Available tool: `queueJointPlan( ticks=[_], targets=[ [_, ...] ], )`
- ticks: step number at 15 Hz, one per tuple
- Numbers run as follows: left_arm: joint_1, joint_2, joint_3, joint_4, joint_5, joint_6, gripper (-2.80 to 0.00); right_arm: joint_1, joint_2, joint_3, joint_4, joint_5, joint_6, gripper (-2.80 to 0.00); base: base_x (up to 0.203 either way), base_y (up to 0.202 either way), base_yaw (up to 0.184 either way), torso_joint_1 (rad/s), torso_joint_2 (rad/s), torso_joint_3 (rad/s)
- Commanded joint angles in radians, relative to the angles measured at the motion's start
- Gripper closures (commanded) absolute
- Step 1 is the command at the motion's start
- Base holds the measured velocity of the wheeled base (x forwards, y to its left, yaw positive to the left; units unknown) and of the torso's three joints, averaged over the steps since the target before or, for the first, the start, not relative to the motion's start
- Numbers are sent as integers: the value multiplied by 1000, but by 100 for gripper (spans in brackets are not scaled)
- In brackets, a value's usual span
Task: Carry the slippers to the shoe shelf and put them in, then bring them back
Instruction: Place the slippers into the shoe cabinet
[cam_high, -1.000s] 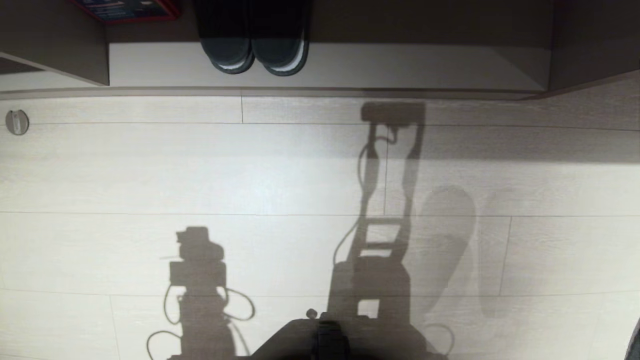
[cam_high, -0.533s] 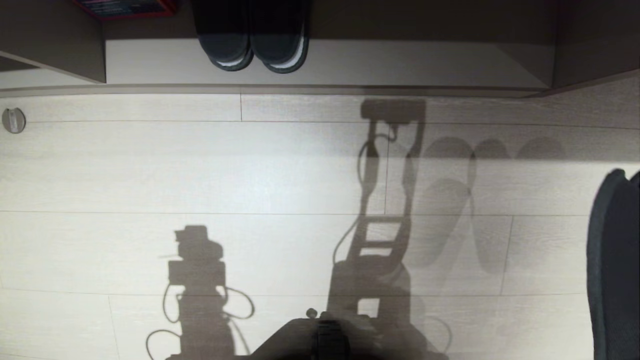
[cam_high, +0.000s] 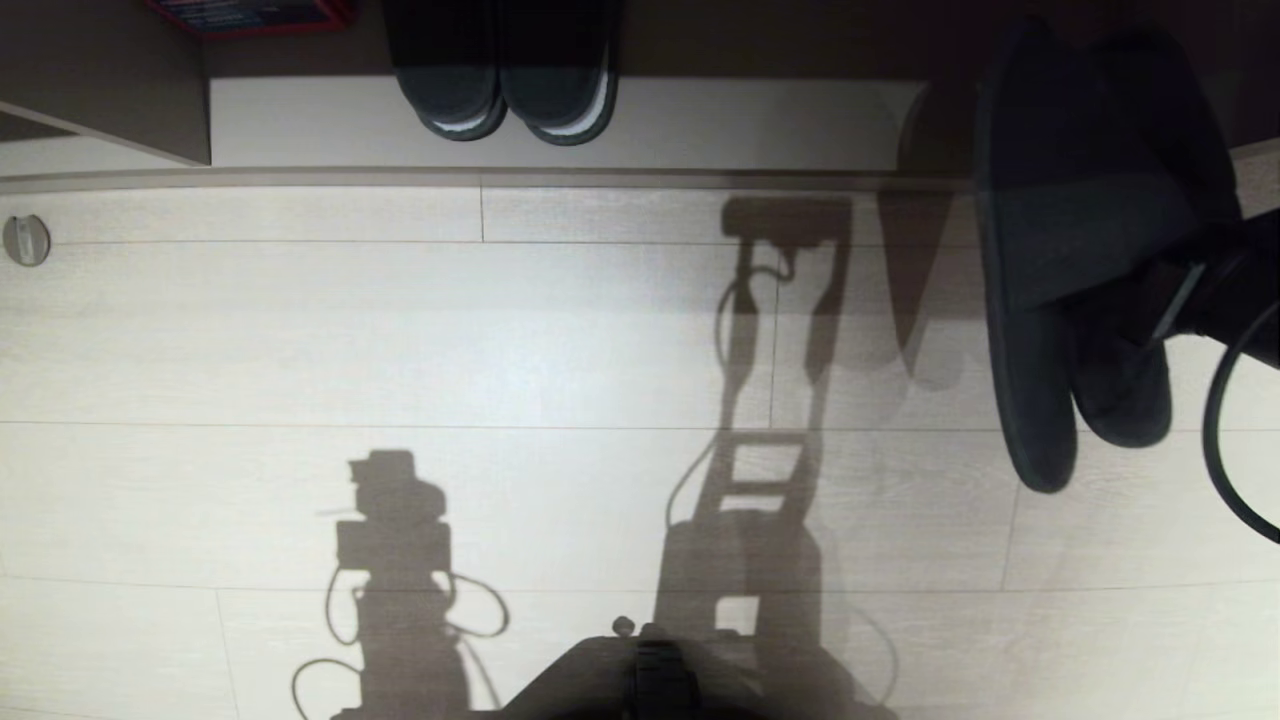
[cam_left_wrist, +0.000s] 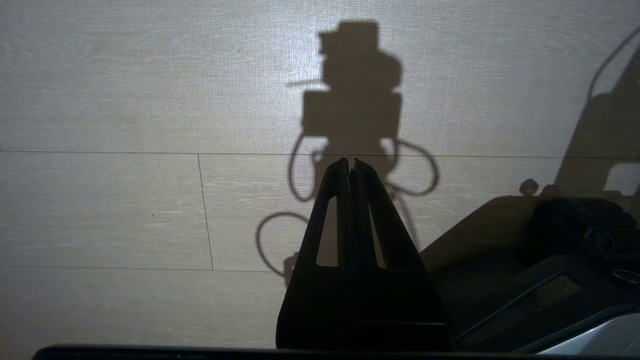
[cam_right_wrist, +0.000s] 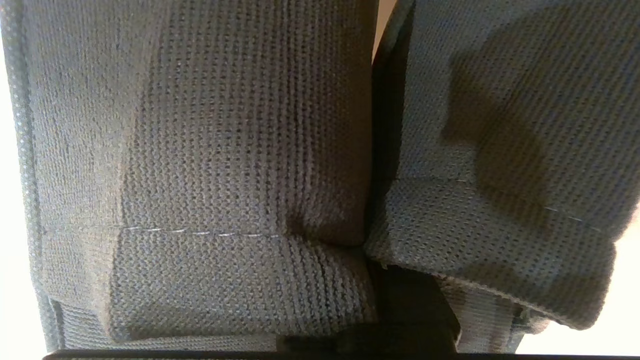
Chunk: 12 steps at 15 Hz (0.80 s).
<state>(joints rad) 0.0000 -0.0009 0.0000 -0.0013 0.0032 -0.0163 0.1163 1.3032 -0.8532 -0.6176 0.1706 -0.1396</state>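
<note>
**Slippers held up before the shelf**

A pale plank floor (cam_high: 300, 350) runs up to the shelf (cam_high: 700, 120) at the far edge, where a divider (cam_high: 110, 90) stands far left. In its wide bay sit black slides (cam_high: 510, 80) with whitish insoles, with a red-edged box (cam_high: 250, 15) to their left. At the right, the right gripper (cam_high: 1170, 300) is pinched on the slippers (cam_high: 1070, 250), holding the pair side by side in the air in front of the right end of that same bay, their far ends overlapping the shelf opening. Up close the knit bands (cam_right_wrist: 240, 125) fill the right wrist view. The left gripper (cam_left_wrist: 351, 162), fingers pressed together, hangs over the near floor beside the robot's base (cam_left_wrist: 550, 260). A small round disc (cam_high: 25, 240) lies far left on the floor.
</note>
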Motion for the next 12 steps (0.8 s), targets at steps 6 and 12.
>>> queueJointPlan(
  ticks=[6, 12],
  targets=[
    [1, -1, 0, 0, 0, 1, 0, 42, 267, -255, -168, -36, -15, 0, 0, 0, 0, 0, 0, 0],
    [0, -1, 1, 0, 0, 1, 0, 14, 424, -595, -138, -30, -44, 0, 0, 0, 0, 0, 0, 0]
  ],
)
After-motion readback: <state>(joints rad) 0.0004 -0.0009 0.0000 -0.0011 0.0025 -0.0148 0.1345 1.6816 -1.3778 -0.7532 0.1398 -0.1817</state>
